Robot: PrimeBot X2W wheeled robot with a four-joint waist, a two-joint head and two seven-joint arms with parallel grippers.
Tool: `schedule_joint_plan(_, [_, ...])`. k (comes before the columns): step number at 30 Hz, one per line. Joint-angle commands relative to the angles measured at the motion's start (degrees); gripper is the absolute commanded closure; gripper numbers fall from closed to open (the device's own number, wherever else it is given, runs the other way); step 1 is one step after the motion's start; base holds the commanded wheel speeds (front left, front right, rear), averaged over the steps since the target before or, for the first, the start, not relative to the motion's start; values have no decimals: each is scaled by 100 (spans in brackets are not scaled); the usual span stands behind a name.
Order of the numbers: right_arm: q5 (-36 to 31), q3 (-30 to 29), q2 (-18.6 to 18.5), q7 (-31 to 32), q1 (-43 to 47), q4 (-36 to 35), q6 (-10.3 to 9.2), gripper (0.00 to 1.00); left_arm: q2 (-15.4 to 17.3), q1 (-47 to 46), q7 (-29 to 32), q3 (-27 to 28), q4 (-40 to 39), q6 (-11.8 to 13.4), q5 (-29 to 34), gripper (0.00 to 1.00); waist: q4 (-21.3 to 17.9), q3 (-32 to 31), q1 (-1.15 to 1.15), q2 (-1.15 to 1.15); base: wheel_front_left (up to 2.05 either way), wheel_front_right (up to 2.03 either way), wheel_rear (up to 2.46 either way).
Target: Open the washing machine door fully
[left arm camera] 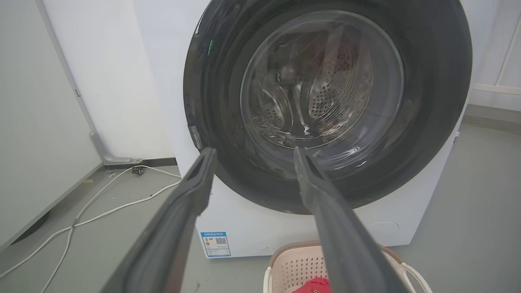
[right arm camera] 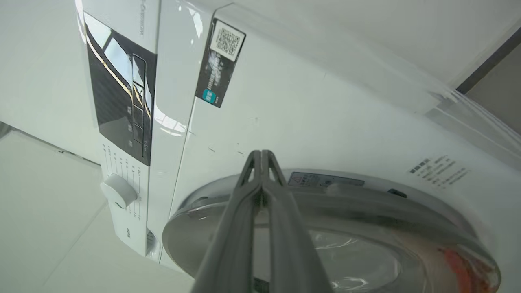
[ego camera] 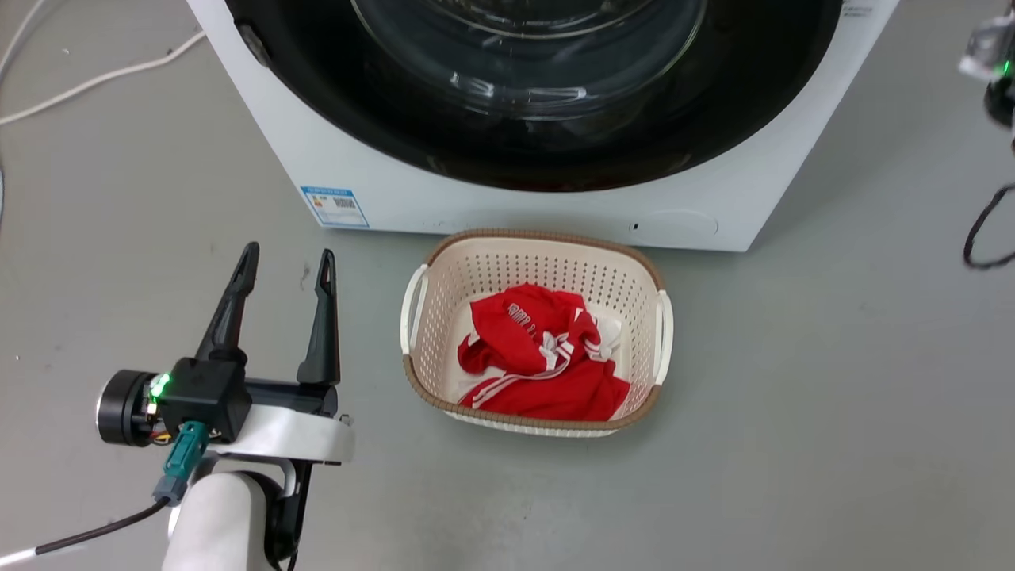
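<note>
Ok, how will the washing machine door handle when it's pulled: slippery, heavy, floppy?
Likely slippery: the washing machine door has a glossy black ring that shows reflections, so the shut right gripper may slide off its rim. Probably heavy for its size, given the thick bulging glass centre. It should swing as one rigid disc, not flex.

My left gripper point(ego camera: 289, 254) has 2 long black tapered fingers point(ego camera: 230, 305), a black block point(ego camera: 208, 388) lit green, a teal plug point(ego camera: 184, 452), a white forearm point(ego camera: 214, 523).
</note>
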Motion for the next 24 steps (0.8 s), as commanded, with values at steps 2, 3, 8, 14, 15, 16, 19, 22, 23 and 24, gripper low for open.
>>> schedule_joint_plan(2, [-236,255,-6,353,-535,414,0,100,13,-155,-15,3,-26,-29,-7,0,53,266,-1,0,0,0,0])
schedule_joint_plan(3, [-320,338,-5,490,-758,603,0,100,11,-201,-15,2,-31,-42,-11,0,65,329,-1,0,0,0,0])
schedule_joint_plan(8, [-791,774,-31,1157,-1682,1409,0,100,-19,-396,-15,-59,-48,-70,13,0,177,560,-1,0,0,0,0])
schedule_joint_plan(14, [-1235,1140,39,1749,-2394,2004,0,100,-62,-596,-15,-143,-79,-108,10,0,288,787,-1,0,0,0,0])
schedule_joint_plan(15, [-1272,1169,55,1818,-2472,2052,0,100,-68,-626,-15,-150,-85,-108,7,0,302,825,-1,0,0,0,0])
schedule_joint_plan(16, [-1319,1197,63,1870,-2534,2095,0,100,-75,-658,-15,-153,-84,-115,3,0,314,853,-1,0,0,0,0])
schedule_joint_plan(19, [-1463,1269,70,1994,-2646,2171,0,100,-87,-708,-15,-155,-84,-134,-12,0,346,940,-1,0,0,0,0])
schedule_joint_plan(22, [-1557,1275,62,2152,-2581,2196,-1,100,-105,-754,-15,-163,-79,-145,-19,0,368,995,-1,0,0,0,0])
schedule_joint_plan(23, [-1588,1274,69,2268,-2489,2200,-1,100,-113,-754,-15,-167,-80,-137,-18,0,371,1005,-1,0,0,0,0])
schedule_joint_plan(24, [-1594,1264,92,2378,-2420,2201,0,100,-117,-754,-15,-169,-76,-141,-15,0,374,1013,-1,0,0,0,0])
